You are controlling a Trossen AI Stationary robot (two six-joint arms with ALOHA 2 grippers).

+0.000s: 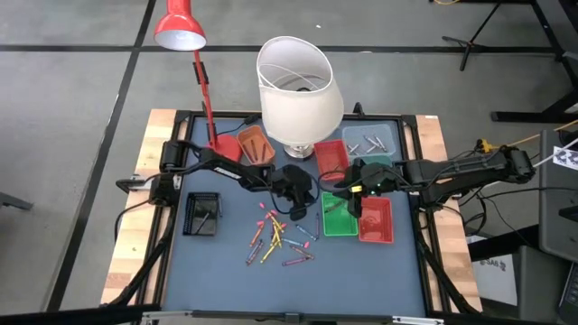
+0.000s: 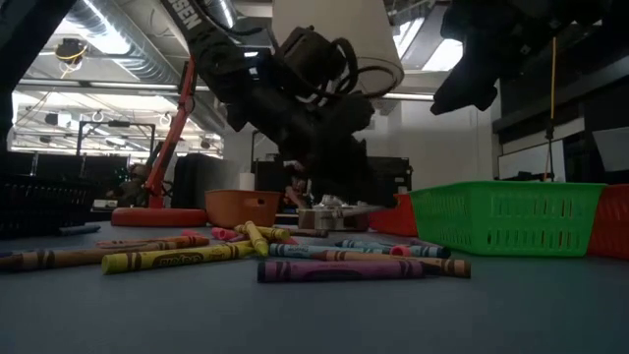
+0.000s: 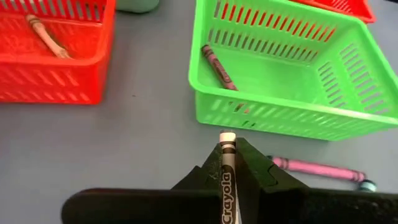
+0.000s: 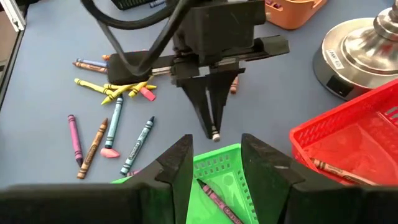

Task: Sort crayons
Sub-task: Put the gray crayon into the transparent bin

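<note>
On the tabletop (image 1: 190, 262), loose crayons (image 1: 275, 239) lie scattered just left of the green basket (image 1: 340, 217). The left end effector (image 4: 213, 127) is pinching a white crayon (image 3: 226, 180) whose long axis runs along the fingers, tip toward the green basket just ahead. The right arm looks best placed for the drop. The right end effector (image 4: 216, 163) hovers over the same basket, fingers spread, holding nothing.

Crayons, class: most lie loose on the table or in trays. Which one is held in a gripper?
The white crayon, clamped between the left gripper's shut fingers near the green tray; no other is gripped.
</note>
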